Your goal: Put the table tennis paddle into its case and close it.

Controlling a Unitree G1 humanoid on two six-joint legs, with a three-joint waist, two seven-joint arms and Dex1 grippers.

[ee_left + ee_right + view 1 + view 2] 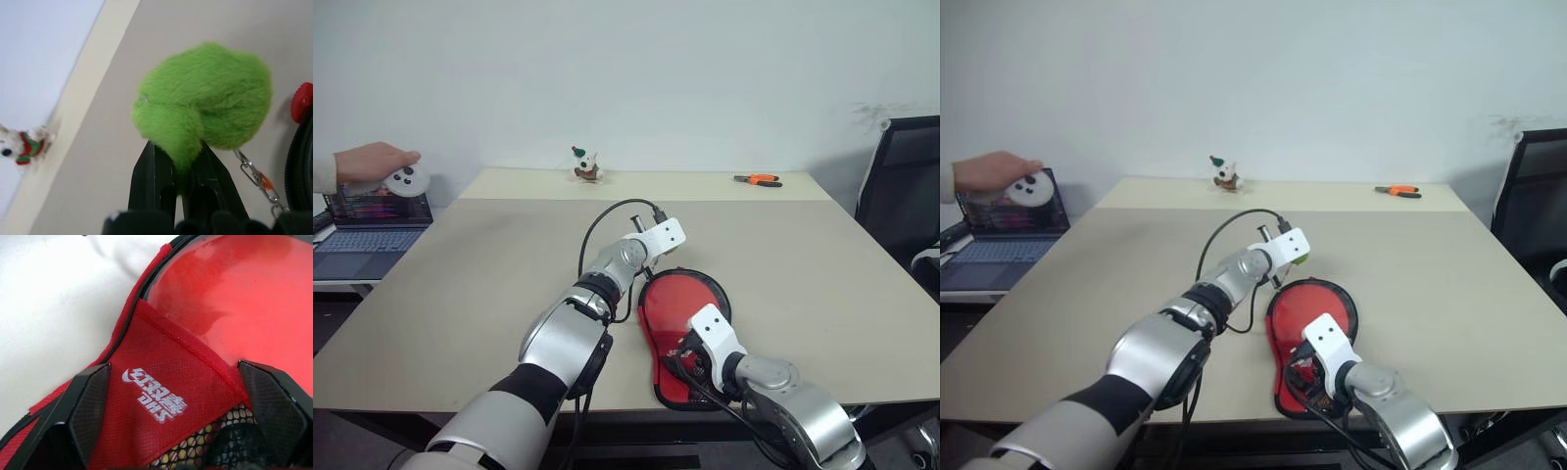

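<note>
1. The left gripper (178, 164) is pressed together on a fluffy green pom-pom (205, 98), pinching its lower edge; a small metal clasp (259, 183) dangles from the fluff beside the fingers, next to what looks like the black zipped rim of the case, so I judge it to be the zip's pull charm

2. The case (658, 377) lies open on the table (489, 294) just behind and beside that gripper, on the robot's side of it, and the table tennis paddle (1317, 304) sits inside, its red face up

3. The right gripper (176, 431) hangs directly over the case's near end with its fingers (90, 406) spread wide and nothing between them; under them lie the red lining with its white logo and a strip of black mesh, and ahead of them the paddle's glossy red face

4. The paddle looks seated, so the step in hand is probably the closing

5. To do it well, keep the pinch on the pom-pom firm but pull gently and along the rim, not upward, since fur may slip from the jaws

6. The spread right gripper could press down on the case's near end to steady it, so the case does not slide on the table while the lid or zip is drawn
</note>
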